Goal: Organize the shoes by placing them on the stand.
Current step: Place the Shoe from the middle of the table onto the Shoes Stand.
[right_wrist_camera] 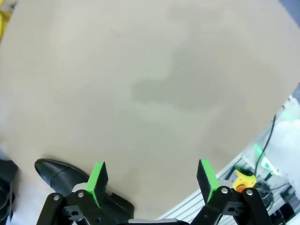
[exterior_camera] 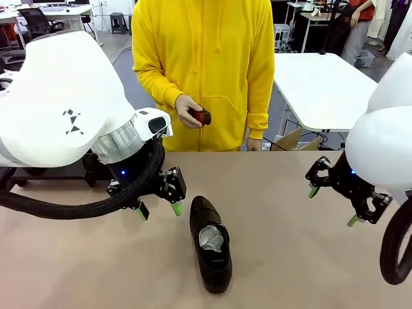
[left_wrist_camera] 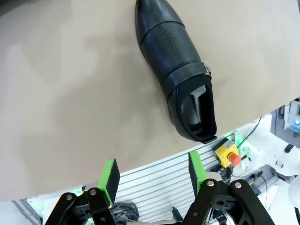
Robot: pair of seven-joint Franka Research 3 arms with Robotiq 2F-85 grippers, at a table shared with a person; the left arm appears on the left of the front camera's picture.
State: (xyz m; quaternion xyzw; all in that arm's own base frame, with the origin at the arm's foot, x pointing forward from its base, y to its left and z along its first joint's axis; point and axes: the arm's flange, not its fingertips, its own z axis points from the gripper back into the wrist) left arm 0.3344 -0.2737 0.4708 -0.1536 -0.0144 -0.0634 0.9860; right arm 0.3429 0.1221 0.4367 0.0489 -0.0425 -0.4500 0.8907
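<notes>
Left arm: we see it reaching in high over the table.
Left gripper: jaws parted, holding nothing.
Right arm: raised at the table's right side.
Right gripper: jaws spread wide, empty.

You have a beige, matte table top in front of you. At its far side stands a person in a bright yellow hooded sweatshirt with a front zip and a front pocket. A small reddish-brown object is in front of this sweatshirt. Behind, to the right, you see a white rectangular table and, near it, an open brown cardboard box. In the left wrist view, a yellow box with a red round button sits below the table edge.
</notes>
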